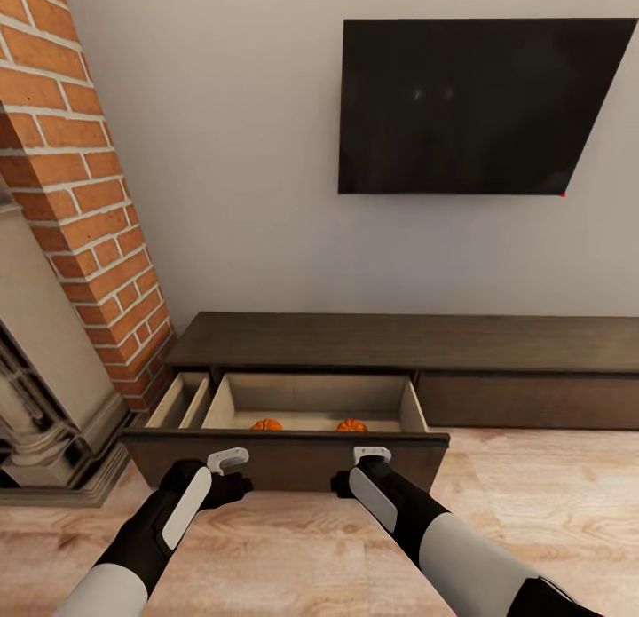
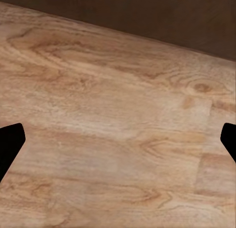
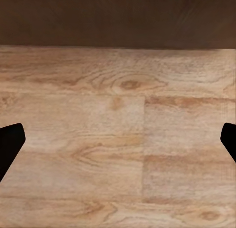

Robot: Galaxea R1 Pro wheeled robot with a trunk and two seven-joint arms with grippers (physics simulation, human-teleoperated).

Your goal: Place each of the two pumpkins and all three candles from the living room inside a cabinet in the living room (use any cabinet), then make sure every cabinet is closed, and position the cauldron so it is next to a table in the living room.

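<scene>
The long dark-brown cabinet [image 1: 399,342] stands against the wall. Its left pull-out drawer [image 1: 284,448] is open and shows a pale beige inside. Two orange pumpkins [image 1: 266,424] [image 1: 351,425] lie in it close behind the drawer front, only their tops showing. My left gripper [image 1: 232,484] and right gripper [image 1: 351,482] hang just in front of the drawer front, pointing down at the floor. In the wrist views the left gripper [image 2: 118,144] and the right gripper [image 3: 118,144] are open, with nothing between their fingers. The candles, the cauldron and the table are out of view.
A brick chimney column [image 1: 89,200] and a stone fireplace surround [image 1: 44,395] stand at the left, close to the drawer's corner. A black TV [image 1: 479,106] hangs on the wall above the cabinet. Light wooden floor [image 1: 532,502] stretches to the right.
</scene>
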